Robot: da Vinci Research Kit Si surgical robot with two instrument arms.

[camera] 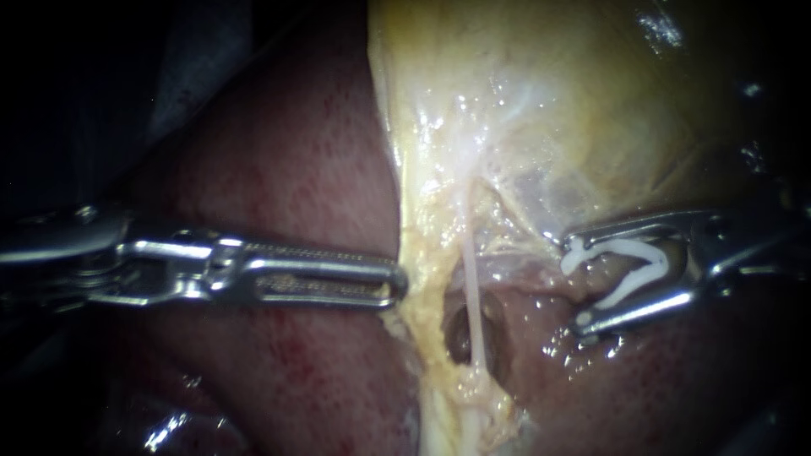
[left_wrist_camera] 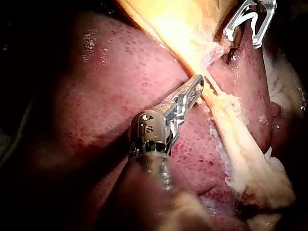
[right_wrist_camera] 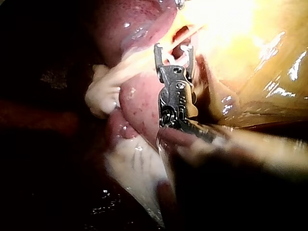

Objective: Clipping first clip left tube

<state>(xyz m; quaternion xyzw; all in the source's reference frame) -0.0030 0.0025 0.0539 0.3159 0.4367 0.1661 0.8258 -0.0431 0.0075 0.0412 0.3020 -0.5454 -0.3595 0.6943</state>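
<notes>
The left instrument [camera: 395,283], its hand pressed together, pushed on the yellowish tissue edge [camera: 416,253], probably to stretch the pale tube [camera: 471,287] clear of the liver [camera: 296,169]. The right instrument [camera: 576,285], hand spread but gripping a white clip [camera: 627,246], hung just beside that tube, not yet around it

The left instrument [camera: 394,283] lies across the liver [camera: 287,169], its jaws together and the tip touching the gallbladder's [camera: 549,84] yellow edge. The right instrument [camera: 574,283] carries a white clip [camera: 629,247] between wide jaws – just beside the thin pale tube [camera: 473,295], not around it
</notes>
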